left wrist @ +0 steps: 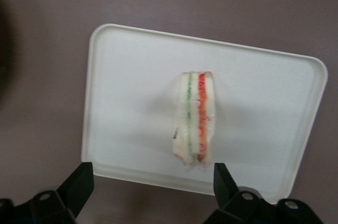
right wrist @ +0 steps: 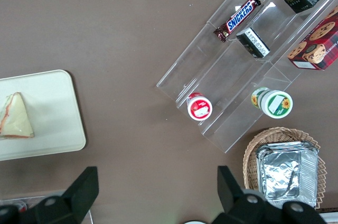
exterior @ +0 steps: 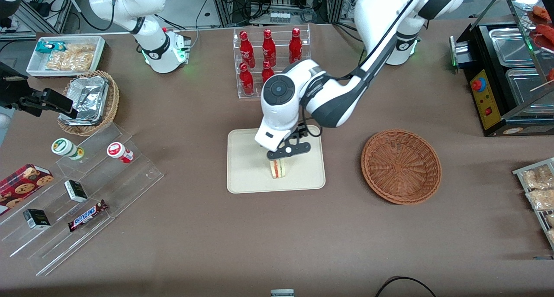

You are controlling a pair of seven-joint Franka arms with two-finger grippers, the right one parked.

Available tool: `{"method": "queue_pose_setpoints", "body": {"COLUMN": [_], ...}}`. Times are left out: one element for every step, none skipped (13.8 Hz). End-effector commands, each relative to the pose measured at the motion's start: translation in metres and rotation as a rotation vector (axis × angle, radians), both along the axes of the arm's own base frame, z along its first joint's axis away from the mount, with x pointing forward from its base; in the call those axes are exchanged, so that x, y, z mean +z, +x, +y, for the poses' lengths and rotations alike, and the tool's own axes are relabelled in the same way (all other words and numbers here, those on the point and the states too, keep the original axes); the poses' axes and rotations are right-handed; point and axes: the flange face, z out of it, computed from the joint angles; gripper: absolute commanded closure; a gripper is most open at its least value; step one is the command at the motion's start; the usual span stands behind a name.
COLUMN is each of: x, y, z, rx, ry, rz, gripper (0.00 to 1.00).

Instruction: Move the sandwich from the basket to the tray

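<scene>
Pincer (exterior: 283, 155) spread above sandwich (exterior: 279, 168).

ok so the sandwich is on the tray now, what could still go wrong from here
The sandwich stands on edge on the tray, so it could tip over. The open gripper hangs well above it, and a sideways move would pass over it. The basket is empty.

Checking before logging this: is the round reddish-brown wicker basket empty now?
Empty: the basket shows bare weave; the sandwich is on the tray, open gripper above it.
</scene>
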Motion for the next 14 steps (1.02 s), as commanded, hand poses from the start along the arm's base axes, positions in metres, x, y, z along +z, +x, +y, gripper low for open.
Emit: {"method": "queue_pose_setpoints", "body": {"x": [0.011,0.016,0.041,0.048,0.060,0.063,0.072,0.079,0.087,0.088,0.093,0.099,0.103,0.108], "y": [0.019,0.027,0.036,0.039,0.042,0.049,0.055,0.058,0.058,0.056,0.052,0.047,0.042,0.038], "z": [0.042,0.062,0.101,0.122,0.142,0.169,0.194,0.217,0.241,0.267,0.288,0.307,0.321,0.332], "rx": [0.011,0.043,0.077,0.029,-0.029,-0.038,-0.025,-0.035,-0.062,-0.095,-0.133,-0.160,-0.180,-0.194], "ry": [0.037,0.051,0.060,0.060,0.057,0.065,0.062,0.059,0.056,0.055,0.051,0.049,0.047,0.048], "rz": [0.016,0.043,0.104,0.147,0.169,0.195,0.192,0.190,0.192,0.202,0.207,0.210,0.211,0.212], "gripper": [0.00,0.00,0.00,0.00,0.00,0.00,0.00,0.00,0.00,0.00,0.00,0.00,0.00,0.00]}}
